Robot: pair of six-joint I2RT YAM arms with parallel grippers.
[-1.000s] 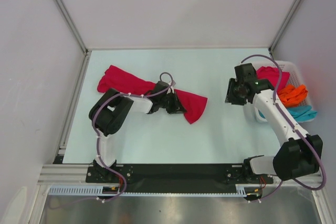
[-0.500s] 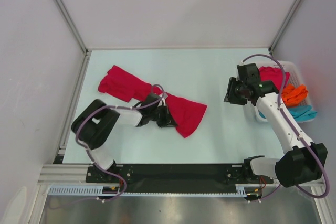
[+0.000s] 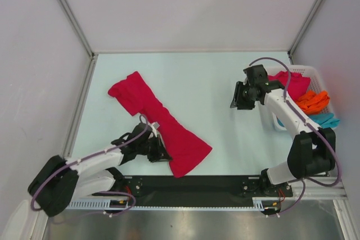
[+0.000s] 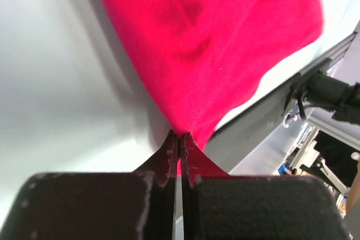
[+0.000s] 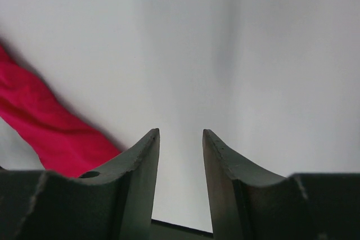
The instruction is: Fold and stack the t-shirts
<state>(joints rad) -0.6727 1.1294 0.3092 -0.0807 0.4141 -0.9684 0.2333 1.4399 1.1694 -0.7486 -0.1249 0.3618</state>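
A crimson red t-shirt (image 3: 157, 123) lies stretched out on the table from the far left toward the near middle. My left gripper (image 3: 160, 153) is shut on its near edge, and the cloth fans out from the closed fingertips in the left wrist view (image 4: 214, 43). My right gripper (image 3: 237, 98) is open and empty above the table at the right. It shows as two parted fingers in the right wrist view (image 5: 180, 139), with part of the red shirt (image 5: 50, 127) at the left. More t-shirts sit in the white basket (image 3: 322, 85): crimson (image 3: 292, 82), orange (image 3: 314, 101) and teal (image 3: 326, 120).
The basket stands at the table's right edge, beside my right arm. The black base rail (image 3: 191, 184) runs along the near edge, close to the shirt's near end. Metal frame posts stand at the back corners.
My left gripper has pulled the red shirt toward the near edge, and its near end has swung left and closer. My right gripper has shifted a little left and further back.
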